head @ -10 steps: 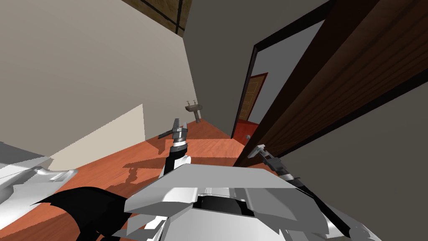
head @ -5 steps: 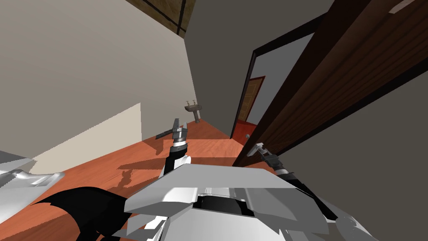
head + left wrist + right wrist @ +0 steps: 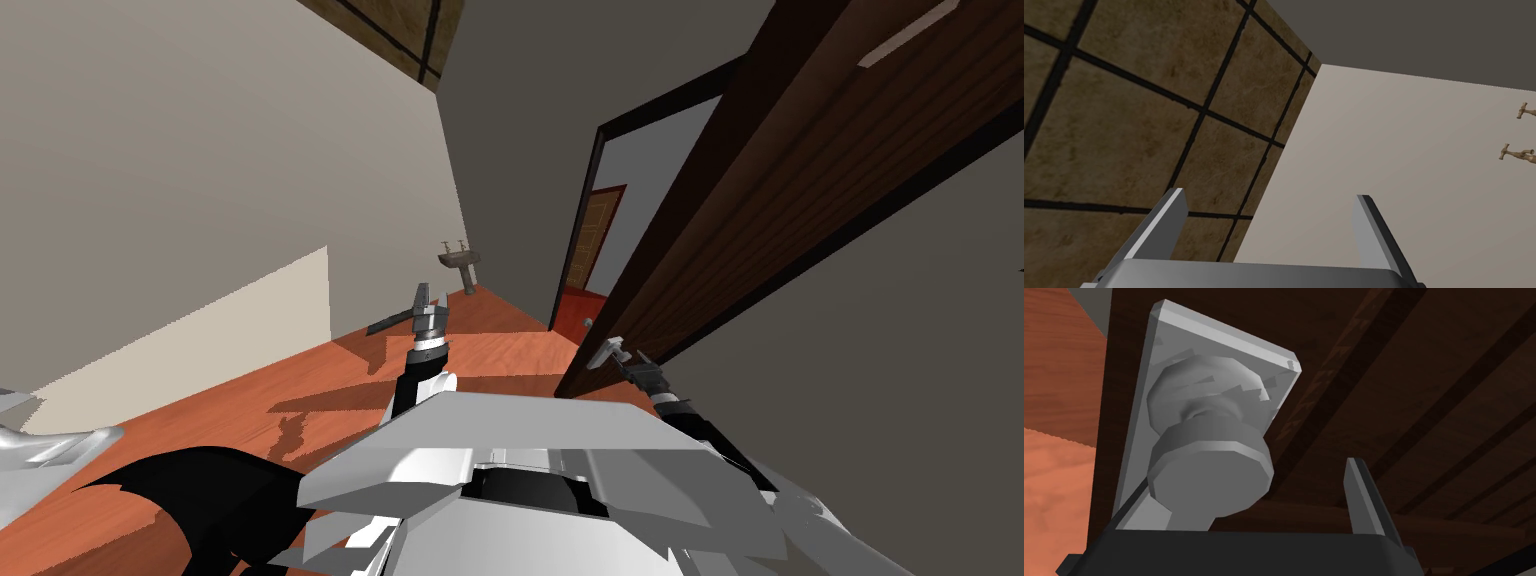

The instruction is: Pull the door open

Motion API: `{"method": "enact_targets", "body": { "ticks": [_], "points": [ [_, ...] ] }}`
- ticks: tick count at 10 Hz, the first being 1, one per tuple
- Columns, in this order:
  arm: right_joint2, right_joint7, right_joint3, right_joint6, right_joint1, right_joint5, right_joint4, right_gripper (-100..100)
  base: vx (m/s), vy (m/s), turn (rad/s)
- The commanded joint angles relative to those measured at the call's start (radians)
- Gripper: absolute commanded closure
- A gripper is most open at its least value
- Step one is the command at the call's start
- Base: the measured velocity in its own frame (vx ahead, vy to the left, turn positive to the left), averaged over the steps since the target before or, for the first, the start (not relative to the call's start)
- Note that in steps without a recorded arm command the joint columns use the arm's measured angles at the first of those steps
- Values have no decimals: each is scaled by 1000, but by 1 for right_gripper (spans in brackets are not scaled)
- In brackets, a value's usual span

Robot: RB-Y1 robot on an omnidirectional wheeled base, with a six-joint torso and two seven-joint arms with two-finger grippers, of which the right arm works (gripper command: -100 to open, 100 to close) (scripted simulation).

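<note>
By the right-hand wall, the dark brown wooden door (image 3: 800, 180) stands partly open, its free edge pointing toward the near side of the room. To the left of that edge, a black-framed doorway (image 3: 592, 200) opens onto a grey wall and a farther red-framed door with a light wooden panel (image 3: 597, 225). Against the far wall stands a small brownish pedestal sink (image 3: 460, 262), and a reddish wooden floor (image 3: 300, 390) runs from it toward the near side. A dark grey wall closes in on the right of the door.

The right gripper (image 3: 612, 352) is up against the door face (image 3: 1424, 388) near its free edge. Its fingers are spread wide around the round grey door knob (image 3: 1209, 473), which sits on a light grey rectangular plate (image 3: 1174, 363). The knob lies close against one finger, and a clear gap separates it from the other finger (image 3: 1361, 498), so nothing is clamped.

The left gripper (image 3: 424, 305) is raised over the floor in the middle, its fingers (image 3: 1169, 220) apart and holding nothing.
</note>
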Motion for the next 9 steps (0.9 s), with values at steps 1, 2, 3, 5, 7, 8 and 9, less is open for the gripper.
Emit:
{"method": "enact_targets", "body": {
  "ticks": [1,2,3,5,7,8,9],
  "points": [
    [7,11,-13,39,-20,-8,49,100,-4,-14,-44],
    [24,52,-38,73,-35,-27,58,100,-3,-34,-112],
    [24,52,-38,95,-35,-27,58,100,-2,-39,-39],
    [12,45,-25,77,-24,-40,35,-100,-15,-30,-19],
    [-16,-2,15,27,-2,-39,12,-100,-32,-25,40],
    [-33,-31,39,-2,11,-39,-1,-100,-41,-19,31],
    [-52,-60,66,-31,26,-39,-17,-100,-40,-22,33]
  ]
}}
